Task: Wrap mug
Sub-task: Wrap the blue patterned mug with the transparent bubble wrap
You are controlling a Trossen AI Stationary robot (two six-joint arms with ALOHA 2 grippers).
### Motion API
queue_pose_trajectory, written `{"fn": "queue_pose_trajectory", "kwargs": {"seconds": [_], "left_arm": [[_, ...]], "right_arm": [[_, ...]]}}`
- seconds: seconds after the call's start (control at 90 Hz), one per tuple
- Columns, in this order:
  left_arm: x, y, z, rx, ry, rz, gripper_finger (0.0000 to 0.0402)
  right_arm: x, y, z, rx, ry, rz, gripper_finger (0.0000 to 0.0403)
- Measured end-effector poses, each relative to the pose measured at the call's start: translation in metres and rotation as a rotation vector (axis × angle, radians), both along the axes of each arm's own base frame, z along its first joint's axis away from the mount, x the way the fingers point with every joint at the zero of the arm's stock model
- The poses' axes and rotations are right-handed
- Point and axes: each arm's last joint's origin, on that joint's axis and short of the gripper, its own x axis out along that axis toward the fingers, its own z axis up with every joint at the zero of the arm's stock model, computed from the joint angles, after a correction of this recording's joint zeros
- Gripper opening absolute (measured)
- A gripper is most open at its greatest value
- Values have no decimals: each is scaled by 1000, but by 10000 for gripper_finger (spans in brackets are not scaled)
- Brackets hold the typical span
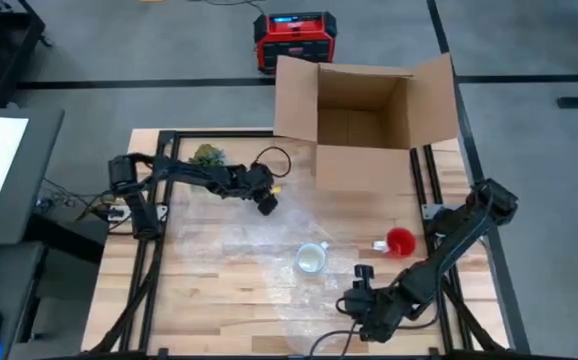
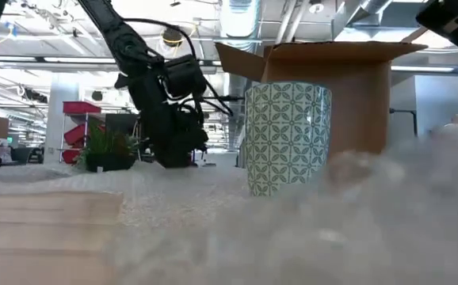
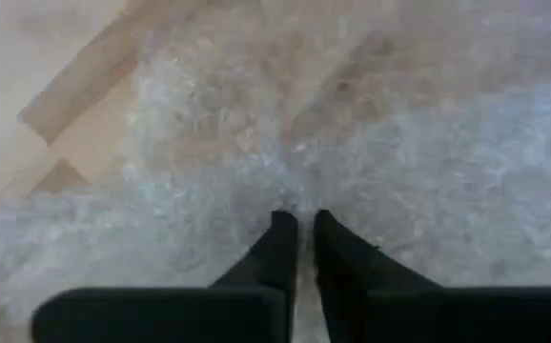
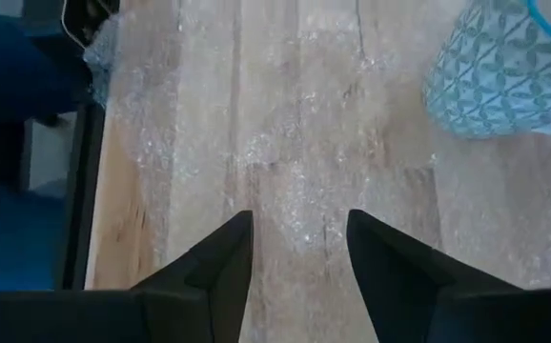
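A white mug with a teal lattice pattern stands upright on a clear sheet of bubble wrap spread over the wooden table. My left gripper is down on the wrap's far left part, fingers shut on the wrap. My right gripper hovers open over the wrap, to the right of the mug and nearer the table's front edge, with nothing between its fingers. My left gripper has its fingertips down on the bubble wrap, closed almost together from above. The wrap puckers into wrinkles just ahead of the tips. One layer or several, I cannot tell. The rest of the sheet lies flat on the table.
An open cardboard box stands at the table's far edge. A red tape dispenser lies right of the mug, and a small green plant sits at the far left. Black frame rails run along both sides.
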Motion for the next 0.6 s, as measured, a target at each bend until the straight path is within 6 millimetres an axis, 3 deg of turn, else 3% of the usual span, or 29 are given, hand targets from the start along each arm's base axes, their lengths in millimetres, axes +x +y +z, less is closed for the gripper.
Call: {"fn": "queue_pose_trajectory", "kwargs": {"seconds": [0.378, 0.6], "left_arm": [[10, -50, 73, 45, -231, -209, 0], [7, -79, 98, 55, -339, -298, 0]], "right_arm": [[0, -1, -3, -9, -16, -3, 159], [2, -2, -3, -24, -42, -20, 159]]}}
